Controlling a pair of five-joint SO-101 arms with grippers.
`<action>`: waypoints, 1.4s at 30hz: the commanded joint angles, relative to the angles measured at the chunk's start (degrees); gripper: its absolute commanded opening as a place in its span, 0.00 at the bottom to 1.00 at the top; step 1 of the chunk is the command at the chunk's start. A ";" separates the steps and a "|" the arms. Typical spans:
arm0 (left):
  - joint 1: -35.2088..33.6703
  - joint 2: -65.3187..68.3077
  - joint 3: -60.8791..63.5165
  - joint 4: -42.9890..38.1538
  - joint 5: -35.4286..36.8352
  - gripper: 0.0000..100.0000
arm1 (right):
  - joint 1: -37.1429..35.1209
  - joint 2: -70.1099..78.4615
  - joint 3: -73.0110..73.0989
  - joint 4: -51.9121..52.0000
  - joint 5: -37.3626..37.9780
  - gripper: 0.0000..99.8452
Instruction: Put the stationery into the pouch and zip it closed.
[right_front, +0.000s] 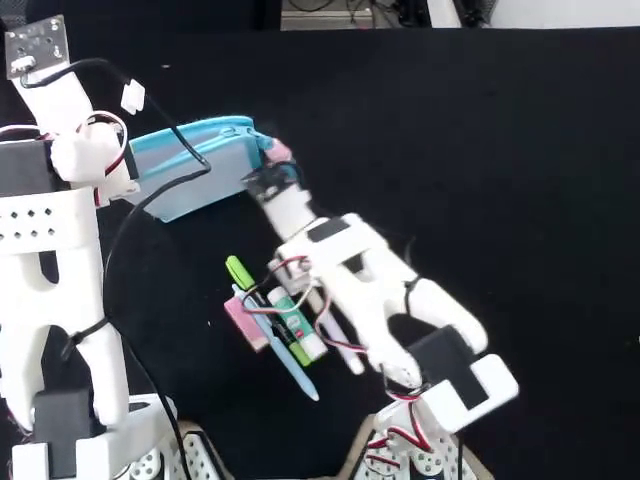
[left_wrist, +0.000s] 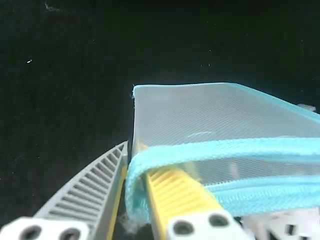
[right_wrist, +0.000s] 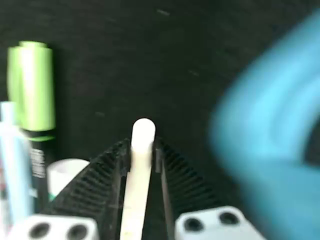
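- Left claw (left_wrist: 134, 156): clamped on the rim of the blue pouch (right_front: 195, 165), upper left of the bench (right_front: 500, 150)
- Right claw (right_wrist: 142, 150): closed tight on a white pen (right_wrist: 143, 131) at the pouch's right end
- Step: line the pen up with the mouth and slide it well in before release
- Green marker (right_front: 240, 272), pink eraser (right_front: 245, 322): awaiting, mid-bench

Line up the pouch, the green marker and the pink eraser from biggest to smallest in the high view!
1. pouch, biggest by far
2. green marker, long but thin
3. pink eraser, a small block

All three sit about equally far from the camera, so the order is safe.
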 joint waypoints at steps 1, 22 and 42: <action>-0.31 0.53 1.80 0.00 -0.18 0.03 | 7.74 -9.63 -0.84 4.92 0.00 0.01; 1.71 0.53 1.80 0.00 -0.09 0.03 | 24.53 18.42 -34.51 30.42 2.64 0.19; 1.71 0.53 1.80 0.00 -0.09 0.03 | 20.66 28.26 -41.98 32.97 2.81 0.15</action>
